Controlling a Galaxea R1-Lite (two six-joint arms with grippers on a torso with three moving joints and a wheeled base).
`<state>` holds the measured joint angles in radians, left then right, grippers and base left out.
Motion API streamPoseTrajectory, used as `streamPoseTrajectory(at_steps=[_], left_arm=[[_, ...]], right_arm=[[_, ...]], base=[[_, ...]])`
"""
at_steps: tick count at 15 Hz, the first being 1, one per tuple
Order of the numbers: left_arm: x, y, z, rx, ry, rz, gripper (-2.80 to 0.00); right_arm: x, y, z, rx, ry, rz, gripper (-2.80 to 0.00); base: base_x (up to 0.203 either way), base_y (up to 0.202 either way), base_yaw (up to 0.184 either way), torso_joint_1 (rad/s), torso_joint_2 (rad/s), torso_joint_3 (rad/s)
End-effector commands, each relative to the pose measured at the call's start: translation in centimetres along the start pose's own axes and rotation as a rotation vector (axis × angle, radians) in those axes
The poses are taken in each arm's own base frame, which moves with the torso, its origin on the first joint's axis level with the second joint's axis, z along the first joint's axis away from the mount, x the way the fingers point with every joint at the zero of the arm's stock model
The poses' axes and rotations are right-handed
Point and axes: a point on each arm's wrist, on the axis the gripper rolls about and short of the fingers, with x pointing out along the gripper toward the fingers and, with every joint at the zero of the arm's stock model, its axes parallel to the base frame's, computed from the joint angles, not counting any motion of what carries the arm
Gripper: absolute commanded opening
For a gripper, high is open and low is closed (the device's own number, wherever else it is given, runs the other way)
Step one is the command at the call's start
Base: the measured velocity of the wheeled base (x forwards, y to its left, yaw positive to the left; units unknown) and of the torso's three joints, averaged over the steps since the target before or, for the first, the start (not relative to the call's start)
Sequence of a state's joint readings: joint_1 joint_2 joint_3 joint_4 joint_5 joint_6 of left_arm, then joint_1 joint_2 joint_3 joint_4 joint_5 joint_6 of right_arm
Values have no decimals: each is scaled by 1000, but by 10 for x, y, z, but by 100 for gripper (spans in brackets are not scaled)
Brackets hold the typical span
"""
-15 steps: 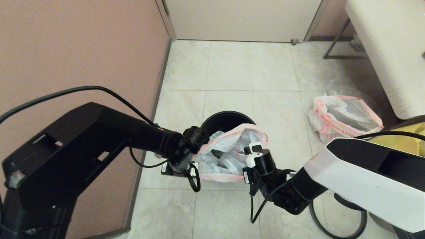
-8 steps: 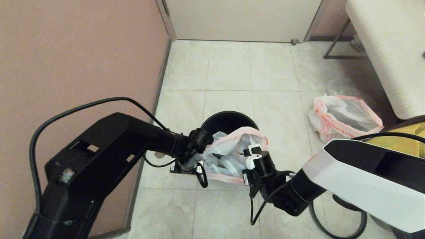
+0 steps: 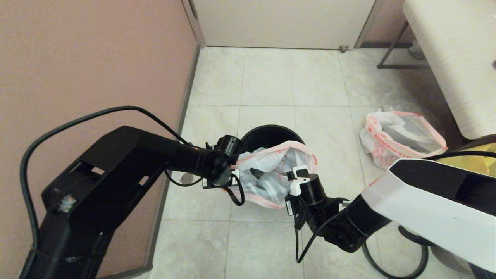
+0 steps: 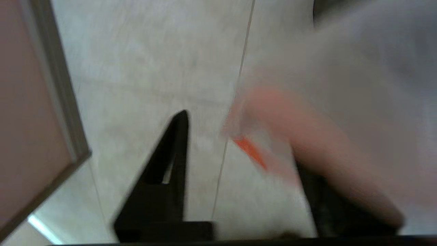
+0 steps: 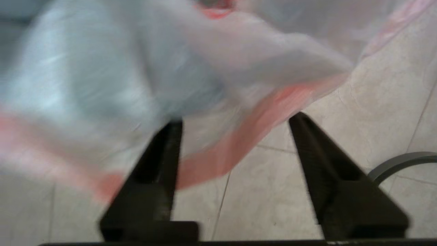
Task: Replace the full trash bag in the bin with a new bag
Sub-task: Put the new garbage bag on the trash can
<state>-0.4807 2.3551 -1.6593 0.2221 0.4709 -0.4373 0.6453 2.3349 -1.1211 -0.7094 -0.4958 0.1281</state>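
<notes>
The bin [image 3: 267, 133] is a round black bucket on the tiled floor, and its inside looks dark. Right in front of it is the full trash bag [image 3: 271, 176], translucent white and lumpy, with a red-orange band at its open mouth. My left gripper [image 3: 235, 171] is at the bag's left edge, open, and the bag [image 4: 327, 102] drapes over one finger. On the bag's right edge is my right gripper [image 3: 290, 175], open, with the band [image 5: 239, 150] hanging across its gap. The grey hoop [image 3: 374, 259] lies on the floor under my right arm.
A second thin white bag with red-orange lettering [image 3: 399, 137] lies open on the floor to the right. A yellow bag [image 3: 482, 162] shows behind my right arm. A pink wall [image 3: 97, 58] runs along the left, and a bench [image 3: 453, 58] stands at the back right.
My left arm has swung forward and to the right, toward the bin. The bag's mouth has moved with it, closer to the bin. The right gripper has barely shifted.
</notes>
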Motion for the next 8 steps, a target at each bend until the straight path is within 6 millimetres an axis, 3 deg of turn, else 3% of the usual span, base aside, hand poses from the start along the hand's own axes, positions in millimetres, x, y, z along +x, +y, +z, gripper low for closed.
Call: streamPoseTrajectory(at_steps=[1, 5, 8], left_arm=[[-38, 7, 1, -14, -17, -25, 0], [-93, 20, -10, -20, -22, -101, 0], [-101, 24, -18, -43, 15, -101, 0]], right_arm=[[-18, -2, 8, 3, -16, 11, 0], [-58, -5, 17, 24, -28, 53, 0], [-80, -6, 23, 50, -44, 105, 0]], base=[[0, 0, 0, 0, 0, 0], [0, 0, 0, 0, 0, 0], [0, 0, 0, 0, 0, 0]])
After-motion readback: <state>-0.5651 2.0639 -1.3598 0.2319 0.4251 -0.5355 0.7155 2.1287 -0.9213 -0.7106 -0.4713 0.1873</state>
